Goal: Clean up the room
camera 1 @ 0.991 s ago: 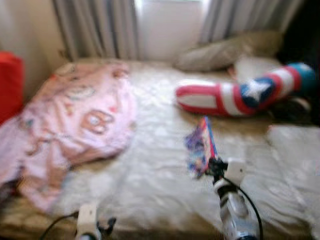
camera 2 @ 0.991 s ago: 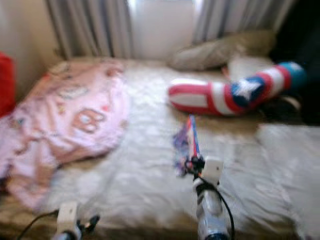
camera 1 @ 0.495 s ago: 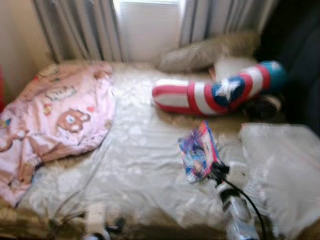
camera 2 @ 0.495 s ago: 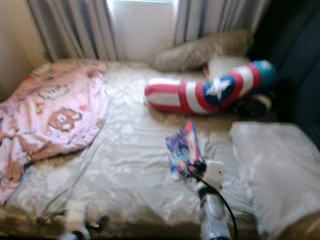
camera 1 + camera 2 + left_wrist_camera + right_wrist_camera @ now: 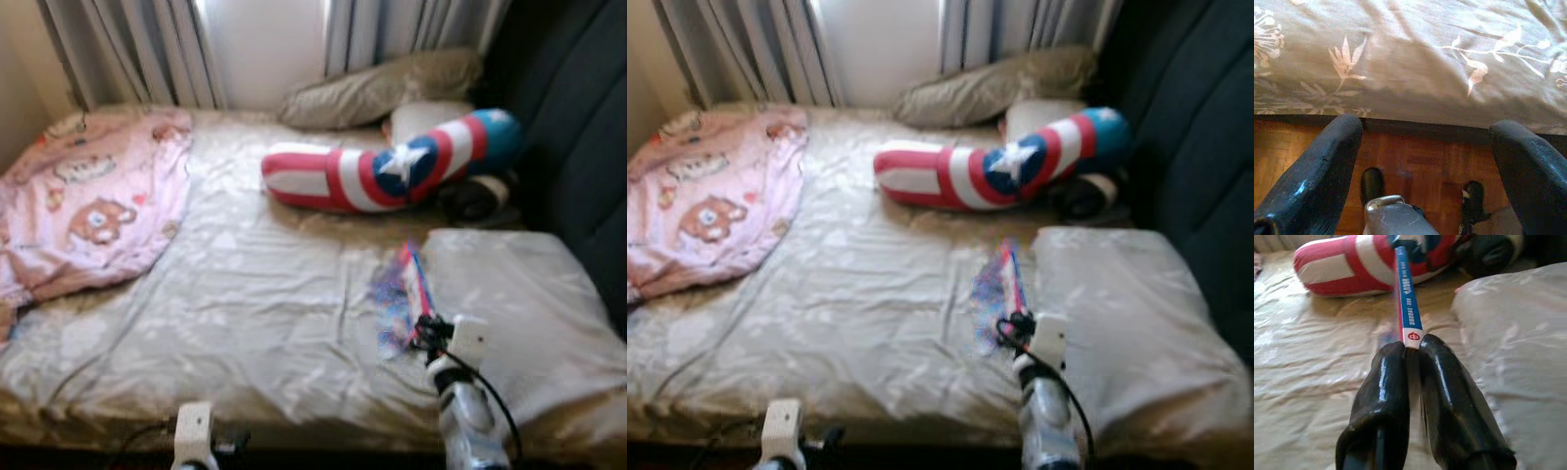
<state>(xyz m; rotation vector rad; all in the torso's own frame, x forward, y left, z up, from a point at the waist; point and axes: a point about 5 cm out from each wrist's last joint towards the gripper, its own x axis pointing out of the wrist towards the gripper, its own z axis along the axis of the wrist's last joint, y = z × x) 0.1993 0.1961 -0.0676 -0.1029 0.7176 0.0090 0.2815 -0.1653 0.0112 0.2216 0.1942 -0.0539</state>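
right gripper [image 5: 1413, 350]: jaws pinched on thin book [image 5: 402, 299] by its corner.
left gripper [image 5: 1425, 161]: jaws wide, empty.
risk: your book could swing loose over the bed [image 5: 245, 294].

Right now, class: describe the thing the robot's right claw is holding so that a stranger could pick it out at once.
Start at the bed under the curtained window, then find the grey pillow on its right side. Beside that pillow the right claw pinches a thin book held on edge. Its busy blue, pink and red cover sets it apart from the larger striped star cushion behind.
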